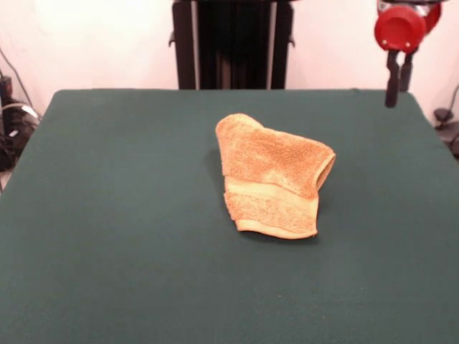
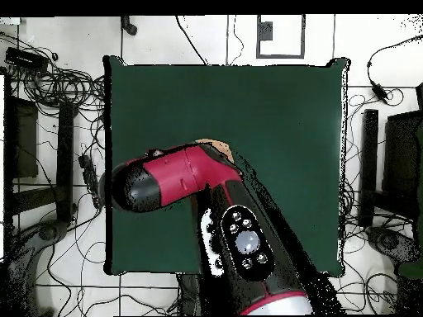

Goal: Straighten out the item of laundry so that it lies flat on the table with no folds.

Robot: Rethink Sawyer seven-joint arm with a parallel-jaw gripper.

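Note:
The item of laundry [image 1: 272,175], an orange-tan terry washcloth, lies crumpled near the middle of the dark green table [image 1: 107,215]. Its upper part is folded over in a raised hump, and the flat woven band shows along the near hem. My gripper [image 1: 399,98] hangs in the air over the table's far right corner, well away from the cloth, with nothing in it. In the overhead view the red arm [image 2: 178,177] covers almost all of the washcloth [image 2: 216,145]; only a sliver shows past it. The gripper itself is hidden under the arm's head there.
The black pedestal column [image 1: 231,43] stands behind the far edge. Cables and dark equipment [image 2: 49,99] lie on the floor around the table's sides.

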